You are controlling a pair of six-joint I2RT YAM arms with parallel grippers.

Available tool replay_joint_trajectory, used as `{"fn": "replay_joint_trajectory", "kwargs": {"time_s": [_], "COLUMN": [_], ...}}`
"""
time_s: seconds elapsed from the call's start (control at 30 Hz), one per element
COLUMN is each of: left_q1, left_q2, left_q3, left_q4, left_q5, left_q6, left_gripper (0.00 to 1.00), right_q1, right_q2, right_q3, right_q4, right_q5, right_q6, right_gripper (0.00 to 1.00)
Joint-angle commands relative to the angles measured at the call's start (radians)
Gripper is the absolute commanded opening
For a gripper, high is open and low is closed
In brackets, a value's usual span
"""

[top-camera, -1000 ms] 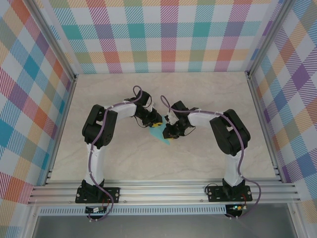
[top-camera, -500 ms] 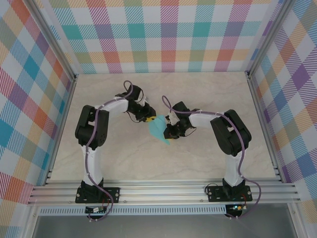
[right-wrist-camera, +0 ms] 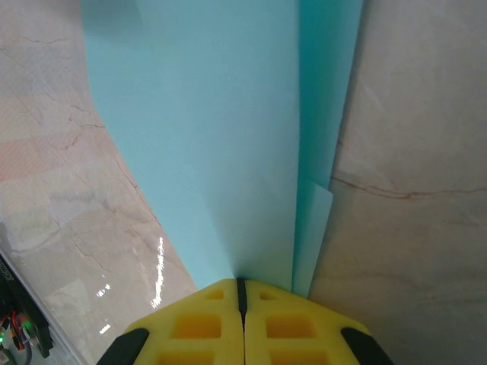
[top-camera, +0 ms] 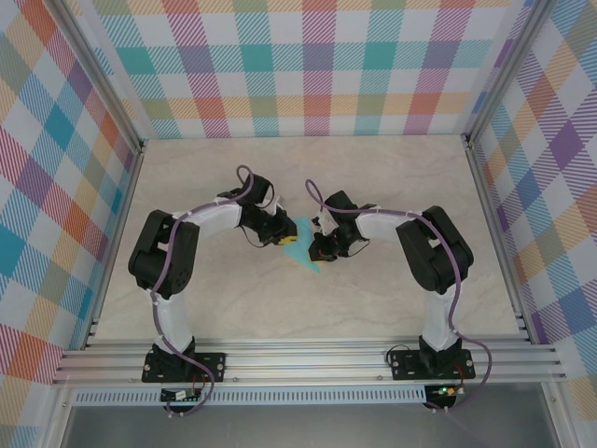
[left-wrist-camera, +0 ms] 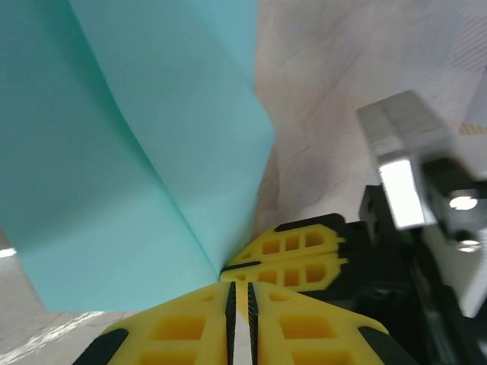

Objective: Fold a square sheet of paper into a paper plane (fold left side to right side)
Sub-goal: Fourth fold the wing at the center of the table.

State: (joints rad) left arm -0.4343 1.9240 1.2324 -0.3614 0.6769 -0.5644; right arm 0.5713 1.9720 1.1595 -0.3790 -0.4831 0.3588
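Observation:
The turquoise sheet of paper [top-camera: 300, 250] lies mid-table as a creased, pointed shape between both grippers. My right gripper [top-camera: 316, 250] is at its right side. In the right wrist view its yellow fingers [right-wrist-camera: 242, 283] are shut on the paper [right-wrist-camera: 221, 137], whose folded layers run away from the tips. My left gripper [top-camera: 282, 237] is at the paper's left edge. In the left wrist view its jaws [left-wrist-camera: 240, 287] stand almost together with a thin pale slit between them. The raised, creased paper [left-wrist-camera: 137, 152] comes down to their tips. The right gripper's yellow fingers [left-wrist-camera: 297, 258] sit just beyond.
The beige marble tabletop [top-camera: 392, 177] is walled by checked panels at the left, back and right. Aluminium rails [top-camera: 308, 359] carrying both arm bases run along the near edge. The right arm's black wrist body [left-wrist-camera: 415, 258] is close to my left gripper.
Half a second ago the left gripper was further back with the paper raised and spread wide. Now it is nearer the right gripper, and the paper looks narrower. The right gripper stayed.

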Motion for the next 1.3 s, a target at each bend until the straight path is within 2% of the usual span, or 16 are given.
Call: {"fn": "replay_joint_trajectory", "kwargs": {"time_s": [0.0, 0.07, 0.57, 0.7, 0.87, 1.07, 1.27], "left_q1": [-0.034, -0.041, -0.053, -0.053, -0.049, -0.026, 0.048], "left_q2": [0.008, 0.020, 0.110, 0.125, 0.160, 0.196, 0.221], "left_q3": [-0.017, -0.020, 0.033, 0.038, 0.073, 0.099, 0.163], "left_q4": [0.075, 0.118, 0.106, 0.092, -0.002, -0.041, -0.078], "left_q5": [0.029, 0.027, 0.011, 0.002, -0.053, -0.091, -0.096], "left_q6": [-0.059, -0.068, -0.079, -0.066, -0.016, 0.026, 0.077], "left_gripper": [0.13, 0.12, 0.09, 0.09, 0.08, 0.08, 0.08], "right_q1": [0.012, 0.013, 0.013, 0.012, 0.013, 0.013, 0.013], "right_q2": [0.080, 0.080, 0.076, 0.080, 0.076, 0.068, 0.062], "right_q3": [-0.040, -0.038, -0.030, -0.029, -0.028, -0.036, -0.044], "right_q4": [-0.114, -0.115, -0.137, -0.138, -0.150, -0.158, -0.169], "right_q5": [0.099, 0.097, 0.104, 0.106, 0.116, 0.136, 0.143], "right_q6": [0.003, 0.003, -0.015, -0.014, -0.018, -0.029, -0.039], "right_gripper": [0.04, 0.03, 0.03, 0.03, 0.02, 0.02, 0.02]}}
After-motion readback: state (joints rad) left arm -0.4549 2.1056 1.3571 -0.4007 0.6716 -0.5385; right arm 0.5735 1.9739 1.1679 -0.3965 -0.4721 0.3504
